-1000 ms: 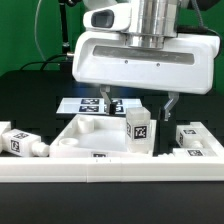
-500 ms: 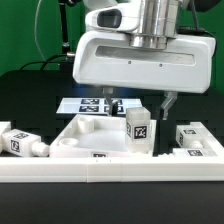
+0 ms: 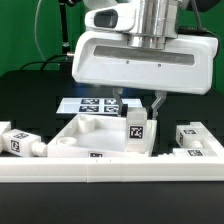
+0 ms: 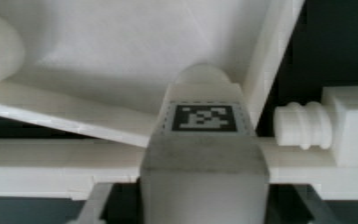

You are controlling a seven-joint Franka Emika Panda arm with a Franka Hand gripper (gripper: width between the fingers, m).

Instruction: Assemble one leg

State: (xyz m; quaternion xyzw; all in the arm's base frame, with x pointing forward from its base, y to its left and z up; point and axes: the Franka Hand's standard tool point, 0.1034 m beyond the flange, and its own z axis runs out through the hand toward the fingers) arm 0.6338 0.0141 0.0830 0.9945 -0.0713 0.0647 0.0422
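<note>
The leg (image 3: 137, 131), a small white post with a black-and-white tag on its side, stands upright on the large white tray-like piece (image 3: 85, 128). My gripper (image 3: 137, 110) is straight above it, one finger on each side of its top, shut on the leg. In the wrist view the leg (image 4: 202, 150) fills the middle between the jaws of my gripper (image 4: 204, 205), and the dark fingers lie against its two sides. The leg still rests on the tray-like piece (image 4: 123, 50).
A second leg (image 3: 20, 141) lies at the exterior view's left. A third leg (image 3: 190, 135) lies at the right, its threaded end showing in the wrist view (image 4: 327, 115). The marker board (image 3: 88, 103) lies behind. A white front rail (image 3: 110, 172) runs across.
The fingers have come together from wide apart onto the sides of the leg's top. The leg has turned and the tray-like piece has shifted slightly; the other parts have not moved.
</note>
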